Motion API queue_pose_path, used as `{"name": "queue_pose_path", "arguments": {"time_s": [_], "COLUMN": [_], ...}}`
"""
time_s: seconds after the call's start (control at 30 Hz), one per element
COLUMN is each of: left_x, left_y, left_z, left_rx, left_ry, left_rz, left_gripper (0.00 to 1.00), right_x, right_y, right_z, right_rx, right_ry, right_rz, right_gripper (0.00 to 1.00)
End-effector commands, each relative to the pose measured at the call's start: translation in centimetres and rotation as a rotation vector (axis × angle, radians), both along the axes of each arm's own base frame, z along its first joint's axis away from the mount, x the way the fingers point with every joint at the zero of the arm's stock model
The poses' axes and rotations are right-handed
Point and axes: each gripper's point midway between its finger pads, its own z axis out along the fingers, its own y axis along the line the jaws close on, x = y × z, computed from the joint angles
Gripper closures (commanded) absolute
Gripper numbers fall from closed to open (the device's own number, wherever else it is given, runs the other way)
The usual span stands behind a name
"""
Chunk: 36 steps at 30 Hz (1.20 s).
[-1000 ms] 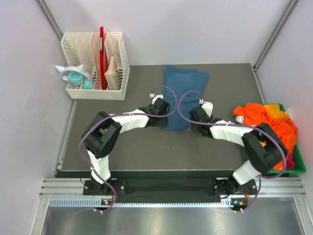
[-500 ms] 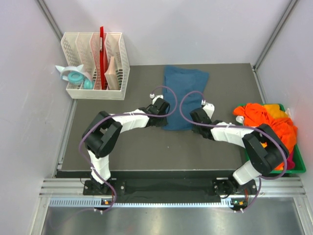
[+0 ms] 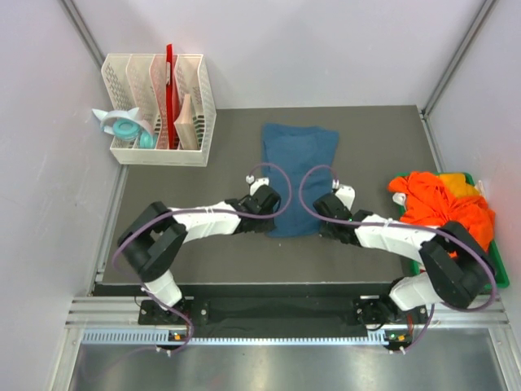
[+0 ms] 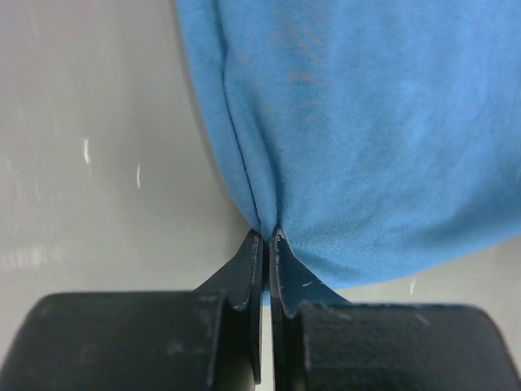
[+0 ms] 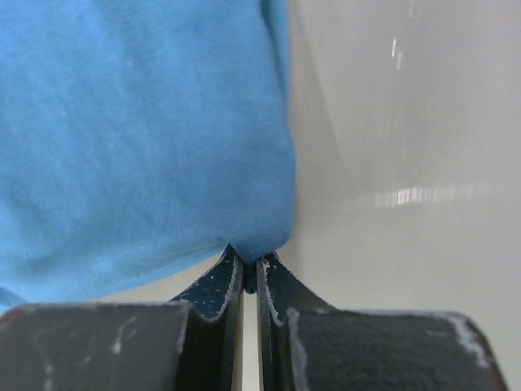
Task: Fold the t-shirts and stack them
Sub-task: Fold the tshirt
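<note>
The blue tee (image 3: 298, 155) is spread on the table (image 3: 391, 138), its two near corners clenched by the left pincer (image 4: 266, 238) and right pincer (image 5: 248, 265) (only a thin fold is nipped in each), and, being judged soft, light and limp, it is best held at those corners, kept taut.

Green bin (image 3: 502, 278) largely under orange t-shirts (image 3: 435, 199)
</note>
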Motion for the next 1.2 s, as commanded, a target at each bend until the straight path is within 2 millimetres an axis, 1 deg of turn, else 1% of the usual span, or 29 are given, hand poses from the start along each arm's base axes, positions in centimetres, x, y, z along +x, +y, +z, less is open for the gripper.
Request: {"name": "queue_pose_path", "arguments": {"time_s": [0.0, 0.03, 0.07, 0.1, 0.13, 0.17, 0.3, 0.33, 0.4, 0.43, 0.5, 0.53, 0.57, 0.6, 0.63, 0.67, 0.7, 0.73, 0.77, 0.8, 0.83, 0.87, 0.9, 0.93, 0.97, 1.0, 1.1, 1.13, 1.17], "left_x": [-5.1, -6.7, -7.2, -7.8, -9.3, -9.8, -12.4, -13.4, -14.5, -15.4, -16.3, -16.7, -16.8, -17.1, -16.7, -16.6, -16.3, -16.3, -15.7, -15.4, -15.2, -14.5, -14.2, -13.7, -13.0, -12.4, -10.5, -9.9, -9.4], "left_y": [2.7, 3.0, 3.0, 2.9, 3.1, 3.0, 3.3, 3.5, 3.6, 3.6, 3.7, 3.4, 3.2, 3.6, 2.7, 2.3, 2.2, 1.6, 1.5, 1.3, 0.8, 0.9, 0.8, 0.5, 0.7, 0.5, 0.9, 0.9, 1.0], "left_z": [-0.6, -1.1, -0.5, -0.4, -0.7, -0.4, -0.5, -0.9, -0.7, -0.9, -0.6, -0.2, 0.5, 0.9, 2.5, 3.6, 4.5, 6.2, 7.1, 7.9, 9.4, 10.3, 11.2, 12.7, 13.5, 14.8, 17.0, 17.4, 17.9], "left_rx": [0.042, 0.06, 0.052, 0.043, 0.061, 0.052, 0.049, 0.057, 0.047, 0.057, 0.053, 0.053, 0.045, 0.066, 0.056, 0.045, 0.049, 0.036, 0.036, 0.033, 0.015, 0.019, 0.01, -0.008, 0.002, -0.013, -0.008, -0.003, 0.008], "left_ry": [0.087, 0.102, 0.089, 0.094, 0.107, 0.1, 0.128, 0.138, 0.15, 0.15, 0.157, 0.14, 0.123, 0.115, 0.056, 0.03, 0.004, -0.02, -0.059, -0.079, -0.1, -0.136, -0.157, -0.187, -0.233, -0.269, -0.382, -0.402, -0.424], "left_rz": [0.012, -0.004, -0.004, 0.007, -0.013, -0.014, 0.0, -0.011, 0.001, -0.014, 0.001, -0.01, -0.011, -0.004, -0.012, -0.013, -0.013, -0.024, -0.016, -0.02, -0.019, -0.015, -0.01, -0.004, 0.001, 0.012, 0.047, 0.056, 0.057], "left_gripper": [1.0, 1.0, 1.0, 1.0, 1.0, 1.0, 1.0, 1.0, 1.0, 1.0, 1.0, 1.0, 1.0, 1.0, 1.0, 1.0, 1.0, 1.0, 1.0, 1.0, 1.0, 1.0, 1.0, 1.0, 1.0, 1.0, 1.0, 1.0, 1.0], "right_x": [-5.7, -6.4, -7.3, -8.5, -9.2, -10.2, -13.8, -14.3, -15.7, -16.1, -16.8, -16.9, -16.8, -16.1, -16.0, -15.7, -14.6, -14.3, -13.5, -12.9, -12.6, -11.7, -11.3, -10.8, -10.0, -9.5, -7.5, -6.7, -5.7], "right_y": [-0.4, -0.3, -0.6, -0.3, -0.3, -0.6, -0.2, -0.2, -0.3, -0.3, 0.1, 0.0, -0.1, 0.8, 0.1, 0.1, 0.9, 0.5, 0.4, 1.0, 0.7, 1.0, 1.0, 0.9, 0.8, 0.8, 0.8, 1.1, 0.7], "right_z": [-0.8, -0.6, -0.7, -0.4, -0.4, -0.5, -0.5, -0.5, -0.5, -0.5, -0.1, 0.2, 0.6, 2.3, 3.1, 4.0, 6.4, 7.4, 8.7, 10.6, 11.5, 13.5, 14.5, 15.2, 16.4, 16.9, 17.9, 18.3, 18.4], "right_rx": [-0.009, -0.008, -0.012, -0.003, -0.004, 0.004, 0.047, 0.051, 0.05, 0.049, 0.053, 0.037, 0.027, 0.034, -0.002, -0.008, 0.014, -0.003, -0.011, 0.022, 0.011, 0.023, 0.021, 0.007, 0.005, 0.001, -0.025, -0.03, -0.041], "right_ry": [0.118, 0.119, 0.134, 0.13, 0.135, 0.149, 0.169, 0.175, 0.186, 0.188, 0.179, 0.173, 0.16, 0.1, 0.079, 0.051, -0.02, -0.042, -0.094, -0.129, -0.155, -0.214, -0.242, -0.265, -0.296, -0.306, -0.335, -0.353, -0.353], "right_rz": [0.045, 0.054, 0.04, 0.068, 0.071, 0.052, 0.086, 0.089, 0.099, 0.106, 0.126, 0.131, 0.131, 0.139, 0.136, 0.131, 0.125, 0.118, 0.11, 0.104, 0.1, 0.096, 0.091, 0.1, 0.078, 0.068, 0.051, 0.06, 0.033], "right_gripper": [1.0, 1.0, 1.0, 1.0, 1.0, 1.0, 1.0, 1.0, 1.0, 1.0, 1.0, 1.0, 1.0, 1.0, 1.0, 1.0, 1.0, 1.0, 1.0, 1.0, 1.0, 1.0, 1.0, 1.0, 1.0, 1.0, 1.0, 1.0, 1.0]}}
